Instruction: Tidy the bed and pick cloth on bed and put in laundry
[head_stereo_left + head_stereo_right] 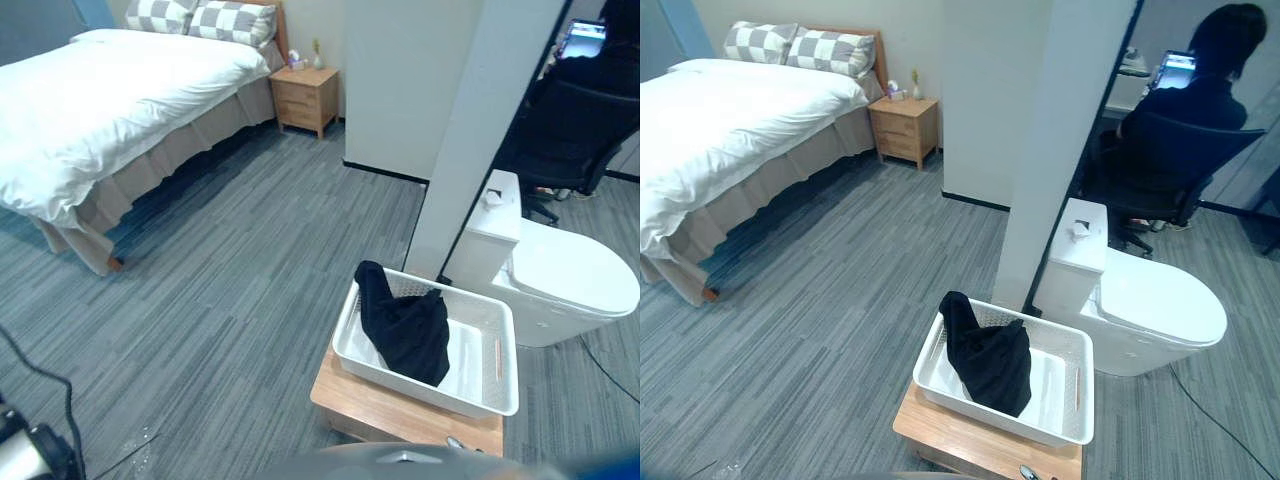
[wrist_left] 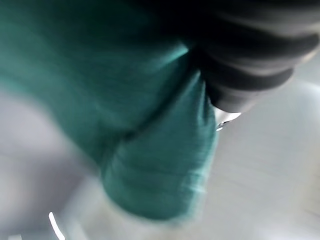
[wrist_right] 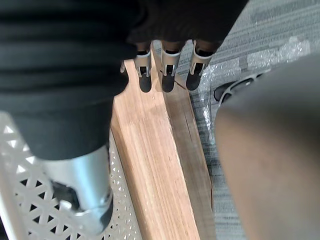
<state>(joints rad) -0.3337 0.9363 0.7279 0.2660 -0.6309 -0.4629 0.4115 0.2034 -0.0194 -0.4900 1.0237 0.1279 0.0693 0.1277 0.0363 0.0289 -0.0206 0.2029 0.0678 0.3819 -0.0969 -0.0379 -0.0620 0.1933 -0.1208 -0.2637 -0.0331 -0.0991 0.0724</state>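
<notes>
Left hand (image 2: 250,50) shows as its dark ribbed cover beside a blurred teal shape (image 2: 150,150). That shape is a cloth, and the hand holds it.

Far left stands the bed (image 1: 100,110), with a smooth white duvet, a pleated beige skirt and two grey-and-white checked pillows (image 1: 200,18). No clothing is visible on it. Beside it is a small pale wood nightstand (image 1: 305,98), then grey striped carpet, then a plain white pillar (image 1: 470,130).

Below the pillar, a basket (image 1: 470,385) sits on a low stool (image 1: 400,420). The basket is rectangular, hard white plastic, with latticed walls. The stool's top is pale wood with visible grain. The cloth (image 1: 410,330) lies inside the basket: black, soft, limp and crumpled, with one end heaped up against the far left corner of the rim.

Right of the basket is a glossy white toilet (image 1: 560,280) with its lid down. Beyond it a person (image 1: 1210,90) sits in a dark office chair.

Right hand (image 3: 170,70) hangs over the stool's edge just beside the basket, fingers relaxed and empty.

The black cloth looks delivered, but the teal one is still to be put in the basket. It should go best if the right hand lifts straight up, clear of the rim. A sideways knock could slide the light basket off the stool. The raised end of the cloth may want tucking down.
</notes>
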